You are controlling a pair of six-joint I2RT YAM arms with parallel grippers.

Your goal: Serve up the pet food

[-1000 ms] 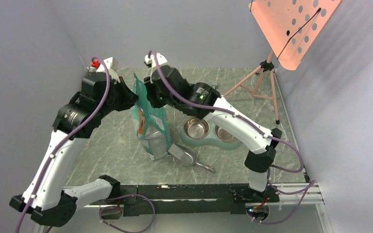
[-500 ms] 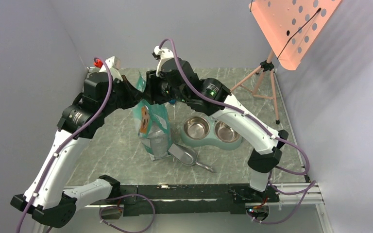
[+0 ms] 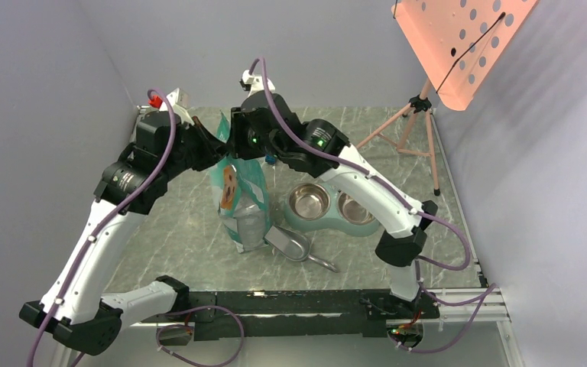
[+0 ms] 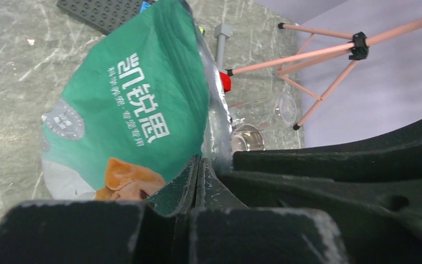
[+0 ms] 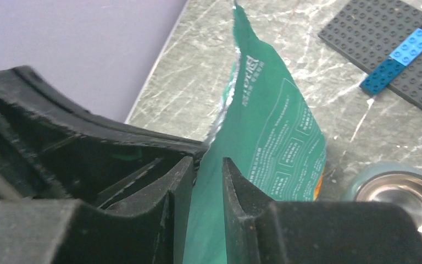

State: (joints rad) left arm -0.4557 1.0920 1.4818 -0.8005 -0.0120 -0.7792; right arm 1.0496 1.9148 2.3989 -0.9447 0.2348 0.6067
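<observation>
The teal-and-white pouch (image 3: 241, 195) with the dog print stands upright near the table's middle. It also shows in the left wrist view (image 4: 126, 110) and the right wrist view (image 5: 275, 137). My left gripper (image 3: 218, 149) is shut on the pouch's top edge from the left (image 4: 198, 165). My right gripper (image 3: 237, 153) is at the pouch top from the right. Its jaws stand slightly apart, with the teal wall between them (image 5: 207, 165). No kibble is visible. The metal scoop (image 3: 294, 246) lies in front of the pouch.
The grey-green twin steel bowl dish (image 3: 329, 206) sits right of the pouch, and one bowl shows in the right wrist view (image 5: 401, 198). A pink tripod (image 3: 416, 126) with a perforated board stands at back right. A grey baseplate (image 5: 384, 33) with blue bricks lies behind the pouch.
The right gripper has stayed nearly in place at the pouch top, beside the left gripper. The left gripper moved slightly up and right with the pouch edge, and the pouch top drew narrower.
</observation>
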